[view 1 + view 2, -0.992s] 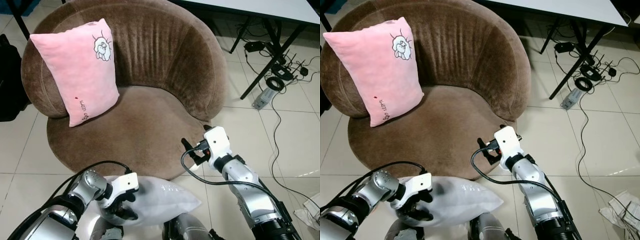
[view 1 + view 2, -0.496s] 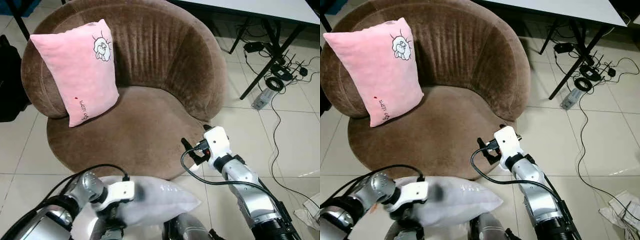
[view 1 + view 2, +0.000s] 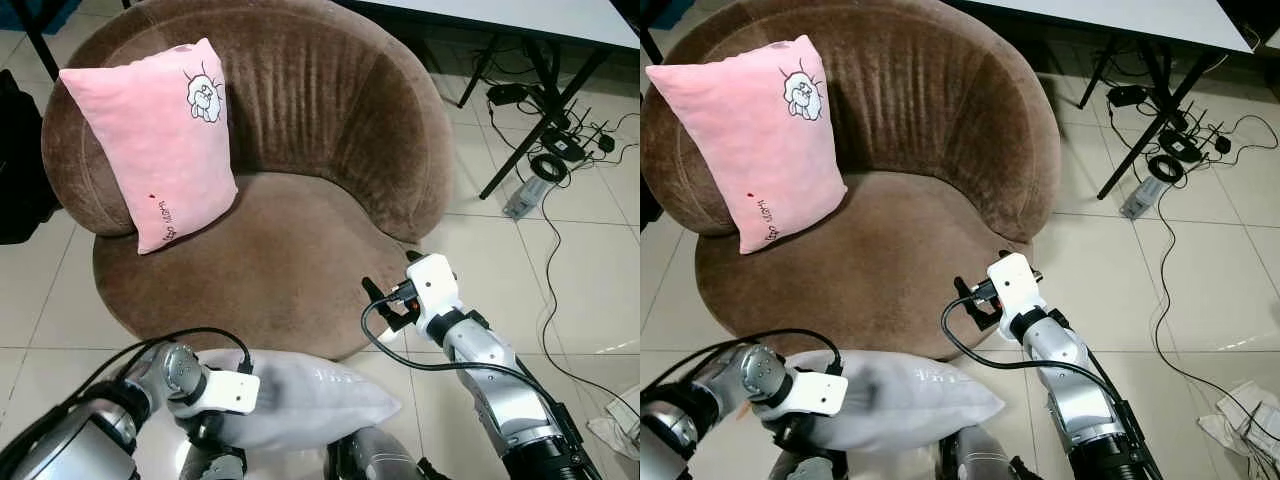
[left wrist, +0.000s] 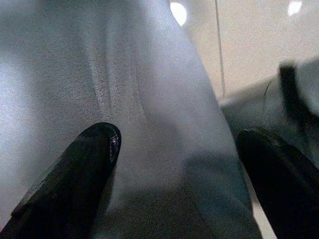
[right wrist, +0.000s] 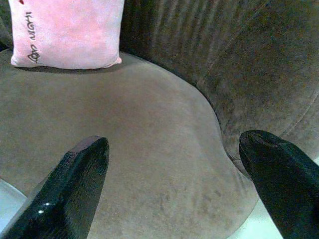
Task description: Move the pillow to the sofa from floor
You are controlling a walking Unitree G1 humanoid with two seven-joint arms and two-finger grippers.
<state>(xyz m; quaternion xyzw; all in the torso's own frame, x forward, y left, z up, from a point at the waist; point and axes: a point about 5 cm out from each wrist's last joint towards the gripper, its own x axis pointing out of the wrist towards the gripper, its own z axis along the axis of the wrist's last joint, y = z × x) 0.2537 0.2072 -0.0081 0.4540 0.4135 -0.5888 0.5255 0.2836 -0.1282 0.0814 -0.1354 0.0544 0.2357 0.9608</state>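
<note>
While a white pillow [image 3: 310,400] lies on the tiled floor [image 3: 600,260] just before the round brown sofa [image 3: 300,150], the left gripper [image 4: 174,164] moves just above its left end, fingers [image 4: 75,174] spread wide over the fabric. At the seat's front edge the right gripper [image 5: 174,169] hovers, its fingers likewise parted. A pink cushion [image 3: 155,135] leans against the backrest.

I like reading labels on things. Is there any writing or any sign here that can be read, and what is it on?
Pink pillow: a short line of dark stitched script beside a small red mark; too loopy to read surely.
Pink pillow, upper corner: a cartoon drawing, no words.
White pillow: faint marks, too small to read.
</note>
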